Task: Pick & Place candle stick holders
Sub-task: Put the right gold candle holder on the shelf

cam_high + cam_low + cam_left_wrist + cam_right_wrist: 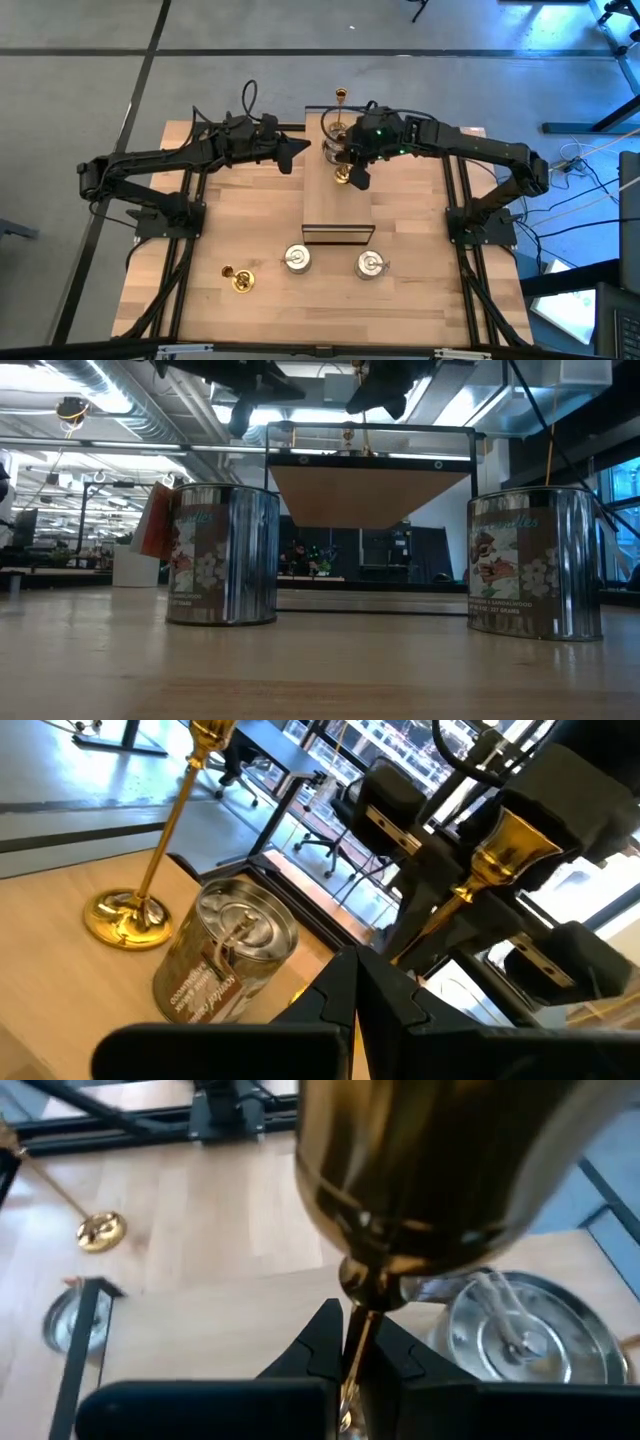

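Note:
My right gripper (350,172) is over the raised wooden platform (338,215) and is shut on a brass-gold holder (512,848). A second brass holder (341,97) stands on its round base at the platform's far end. A silver holder (333,150) stands next to it. My left gripper (292,152) is shut and empty, just left of the platform at its far end. Two silver holders (296,260) (370,264) stand on the table near the platform's near end. A third brass holder (238,280) stands on its round base at the near left. My right gripper pinches the brass holder's thin stem (357,1342), just below its cup (430,1170), between its two fingers. The fingers come from above, slanting down. The holder sits tilted with the cup up toward the wrist. Its base shows just beside the gripper.
The platform is a wooden board on a dark metal frame (370,490), standing above the table. In the low view the two near silver holders (222,555) (535,560) stand in front of it. Bare tabletop (250,215) lies to its left and right.

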